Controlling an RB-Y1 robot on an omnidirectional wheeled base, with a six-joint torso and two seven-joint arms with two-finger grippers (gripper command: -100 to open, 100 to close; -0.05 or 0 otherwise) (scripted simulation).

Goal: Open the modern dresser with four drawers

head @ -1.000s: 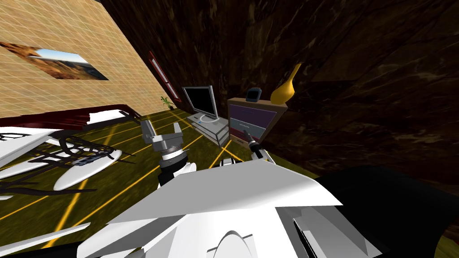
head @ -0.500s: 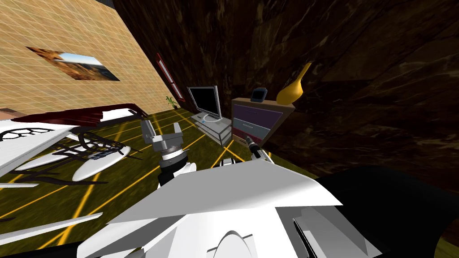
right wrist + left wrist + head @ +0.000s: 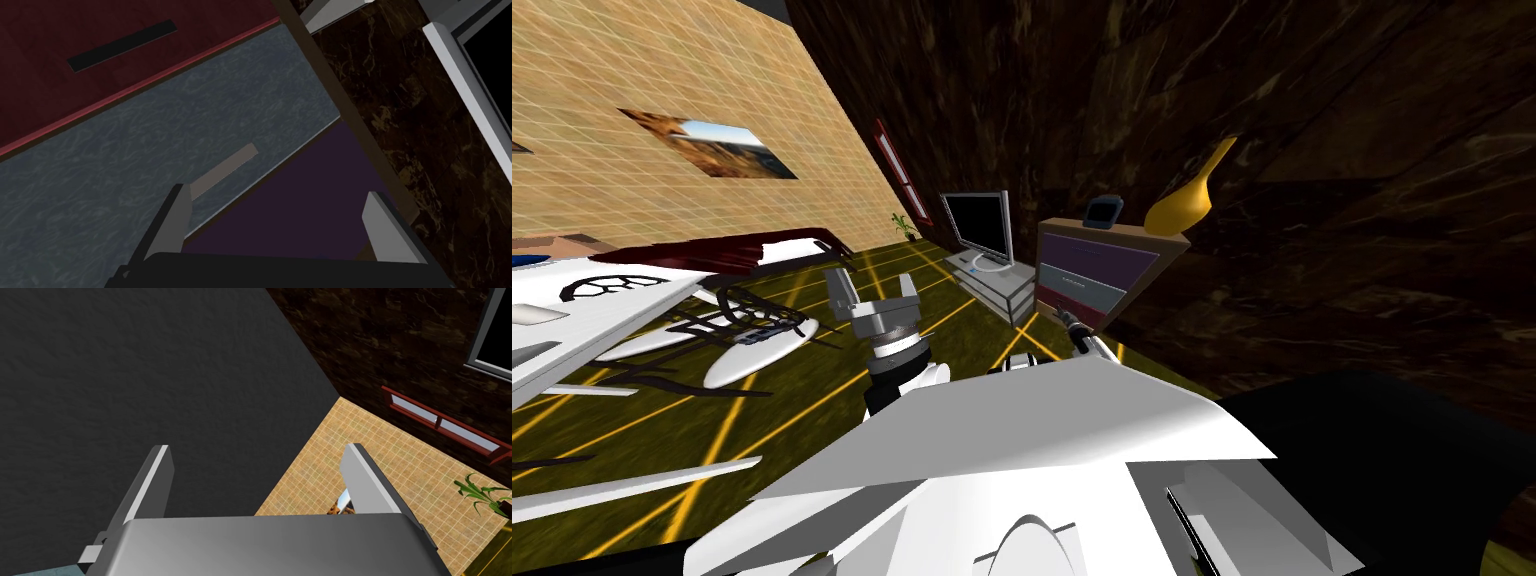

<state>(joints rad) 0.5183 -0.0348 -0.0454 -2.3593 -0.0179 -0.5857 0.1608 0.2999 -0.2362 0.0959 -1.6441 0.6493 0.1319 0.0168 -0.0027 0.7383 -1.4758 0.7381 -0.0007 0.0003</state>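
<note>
Dresser (image 3: 1092, 268): 3 drawer fronts (image 3: 100, 160); right gripper (image 3: 276, 191) spread.

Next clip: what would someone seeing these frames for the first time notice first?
The yellow long-necked vase stands out, bright on top of the dresser. Next comes the right gripper, open and close in front of the dresser's grey drawer, near its pale handle strip. The left gripper is held up and open, to the left of the black-screened monitor.
</note>
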